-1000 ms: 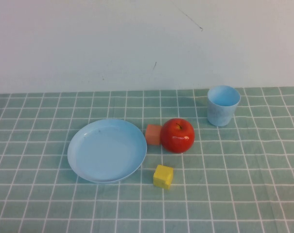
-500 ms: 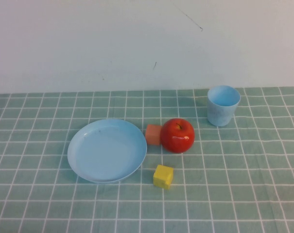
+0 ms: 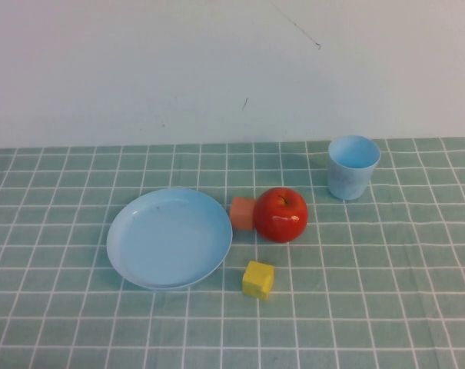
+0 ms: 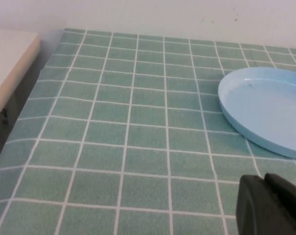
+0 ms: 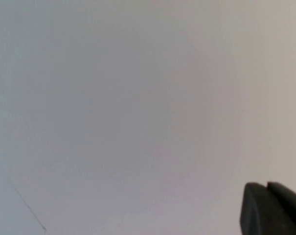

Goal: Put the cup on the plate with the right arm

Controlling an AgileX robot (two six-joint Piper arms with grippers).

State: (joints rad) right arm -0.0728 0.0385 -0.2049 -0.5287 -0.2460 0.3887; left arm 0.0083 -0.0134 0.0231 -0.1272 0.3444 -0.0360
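Over the last second nothing on the surface [image 3: 386, 292] has moved, so the task has not really started. The left gripper [image 4: 272, 205] shows only as a dark corner in its own wrist view. It sits low over the green checked cloth, with the plate [image 3: 169, 238] lying just ahead of it and a little to one side, not touching it. I cannot tell whether this gripper is spread or pressed together. Beyond the plate, further from the left gripper, a small orange block [image 3: 242, 213] stands against a red apple [image 3: 280, 214], and a yellow cube [image 3: 258, 279] lies near the plate's rim. The cup [image 3: 353, 167] stands upright and alone at the far right of the cloth, well apart from the plate and not held by anything. The right gripper [image 5: 272, 208] is also only a dark corner in its wrist view, facing a bare white wall [image 5: 113, 98]. The cup is nowhere in front of it, and its state also cannot be told. My judgement is that the right arm must first turn down toward the cup, then carry it past the apple to the plate.
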